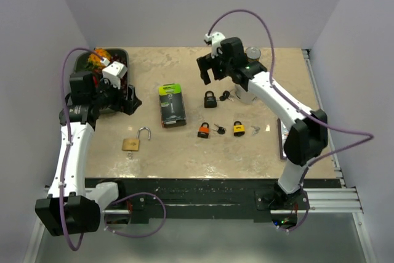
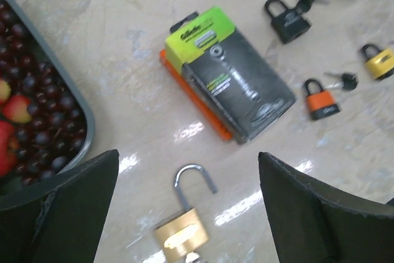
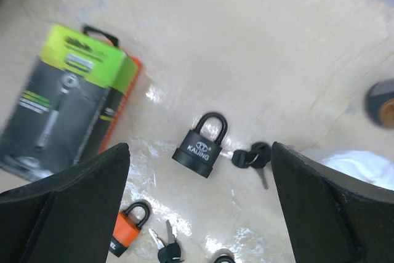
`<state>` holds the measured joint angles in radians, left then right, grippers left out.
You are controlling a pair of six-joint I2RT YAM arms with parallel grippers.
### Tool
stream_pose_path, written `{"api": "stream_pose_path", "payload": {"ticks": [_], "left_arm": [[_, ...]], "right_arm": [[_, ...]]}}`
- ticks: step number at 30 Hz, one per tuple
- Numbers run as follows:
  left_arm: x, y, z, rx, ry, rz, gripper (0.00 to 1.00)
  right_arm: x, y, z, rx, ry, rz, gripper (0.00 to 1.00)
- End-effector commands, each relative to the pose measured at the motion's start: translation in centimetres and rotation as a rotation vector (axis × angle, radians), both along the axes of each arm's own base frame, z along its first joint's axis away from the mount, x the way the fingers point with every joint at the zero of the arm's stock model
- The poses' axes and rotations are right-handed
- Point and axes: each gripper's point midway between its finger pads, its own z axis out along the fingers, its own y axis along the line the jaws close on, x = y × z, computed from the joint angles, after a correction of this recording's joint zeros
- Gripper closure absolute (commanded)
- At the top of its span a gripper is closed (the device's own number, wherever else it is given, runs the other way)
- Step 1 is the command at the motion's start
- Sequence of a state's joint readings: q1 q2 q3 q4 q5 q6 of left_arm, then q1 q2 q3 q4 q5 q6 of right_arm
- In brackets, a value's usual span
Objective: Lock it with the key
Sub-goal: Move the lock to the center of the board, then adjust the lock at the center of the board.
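A brass padlock (image 1: 134, 142) with its shackle open lies at the front left, a key (image 1: 130, 155) at its base. My left gripper (image 1: 130, 100) is open and empty, above and behind it. In the left wrist view the brass padlock (image 2: 181, 229) lies between the open fingers (image 2: 74, 207), well below them. My right gripper (image 1: 208, 73) is open and empty, above a shut black padlock (image 1: 210, 98) with black-headed keys (image 1: 225, 96). The right wrist view shows that padlock (image 3: 200, 146) and its keys (image 3: 252, 155).
An orange padlock (image 1: 204, 130) and a yellow padlock (image 1: 239, 129) lie mid-table with keys beside them. A green and black razor pack (image 1: 172, 105) lies in the middle. A black tray (image 1: 79, 64) of fruit sits at the back left. A metal can (image 1: 252, 53) stands at the back right.
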<state>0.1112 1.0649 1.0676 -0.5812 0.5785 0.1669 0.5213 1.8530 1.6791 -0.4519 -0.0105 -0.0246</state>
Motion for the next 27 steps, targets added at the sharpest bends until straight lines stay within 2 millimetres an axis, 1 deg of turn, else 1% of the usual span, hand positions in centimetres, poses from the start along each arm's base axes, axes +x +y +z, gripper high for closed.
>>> {"api": "stream_pose_path", "payload": {"ticks": [1, 2, 3, 4, 5, 6, 8, 9, 11, 12, 14, 15, 18, 22, 25, 27], "left_arm": [[-3.3, 3.0, -5.7, 0.234, 0.219, -0.041, 0.04], [-4.1, 3.2, -7.0, 0.252, 0.275, -0.047, 0.05], [-5.0, 3.9, -9.1, 0.281, 0.358, -0.042, 0.06], [-5.9, 4.2, -10.3, 0.3, 0.416, -0.048, 0.06], [-6.4, 4.6, -11.3, 0.318, 0.452, -0.043, 0.06], [-7.1, 5.1, -12.7, 0.34, 0.506, -0.034, 0.06], [-7.6, 5.4, -14.0, 0.351, 0.545, -0.024, 0.04], [-8.2, 5.6, -15.2, 0.364, 0.588, -0.019, 0.04], [-8.4, 5.4, -16.4, 0.372, 0.621, -0.015, 0.04], [-8.5, 5.9, -17.4, 0.407, 0.645, 0.003, 0.03], [-8.6, 5.8, -18.3, 0.414, 0.667, 0.0, 0.03], [-9.0, 5.6, -19.2, 0.413, 0.699, -0.017, 0.03], [-9.5, 5.1, -20.5, 0.432, 0.745, -0.054, 0.02], [-9.4, 5.1, -21.9, 0.469, 0.765, -0.058, 0.02], [-9.1, 4.3, -22.7, 0.492, 0.767, -0.099, 0.02], [-8.7, 4.3, -23.1, 0.515, 0.766, -0.096, 0.01]], "right_arm": [[-1.3, -1.0, 7.1, 0.048, -0.192, 0.026, 0.01], [-1.8, -1.0, 7.3, 0.055, -0.191, 0.042, 0.01], [-2.6, -1.2, 8.3, 0.07, -0.209, 0.06, 0.01], [-3.3, -1.1, 7.8, 0.065, -0.194, 0.091, 0.01], [-4.0, -0.7, 8.1, 0.086, -0.191, 0.122, 0.01], [-4.5, -0.8, 8.1, 0.097, -0.188, 0.123, 0.01], [-5.2, -0.7, 8.0, 0.12, -0.163, 0.13, 0.01], [-5.4, -0.8, 7.5, 0.119, -0.151, 0.126, 0.01], [-5.7, -0.9, 7.1, 0.126, -0.131, 0.118, 0.01], [-5.8, -1.0, 6.6, 0.122, -0.119, 0.113, 0.01], [-5.9, -0.9, 6.0, 0.121, -0.103, 0.112, 0.01], [-6.0, -0.9, 5.6, 0.12, -0.094, 0.111, 0.01], [-5.9, -0.7, 5.2, 0.122, -0.083, 0.114, 0.01], [-6.0, -0.4, 5.2, 0.138, -0.087, 0.126, 0.01], [-5.9, -0.5, 5.0, 0.133, -0.085, 0.123, 0.01], [-5.7, -0.6, 4.8, 0.124, -0.085, 0.117, 0.01]]}}
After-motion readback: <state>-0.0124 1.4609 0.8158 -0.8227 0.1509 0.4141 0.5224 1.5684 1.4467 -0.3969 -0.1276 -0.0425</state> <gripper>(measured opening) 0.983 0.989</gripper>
